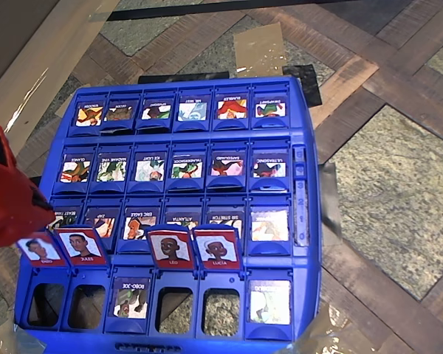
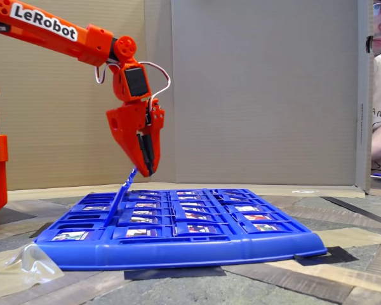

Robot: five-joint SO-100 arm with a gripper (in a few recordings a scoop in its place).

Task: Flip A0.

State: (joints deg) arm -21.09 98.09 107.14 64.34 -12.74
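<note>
Cardboard [image 2: 260, 89] backed the surface [image 1: 399, 184]; at the Guess Who board's [image 1: 314, 110] eight o'clock, the pressed-together claw [image 2: 146, 168] seemingly tipped a raised tile [image 2: 127, 185], needing a further push.

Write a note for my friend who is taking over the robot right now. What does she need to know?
Gripper: the orange two-finger gripper has its fingers looking shut, with the tips touching the top edge of a raised tile.
Things: the blue plastic face-guessing board lies flat. In the overhead view, four red-framed face tiles stand up in the bottom row, and the left-end tile sits right beside the gripper. The other tiles lie flat.
Done: not yet, the left-end tile is still up and stands tilted.
Left: push the tile down flat, then lift the arm away. No A0 label is readable, so check that this is the right tile.
</note>
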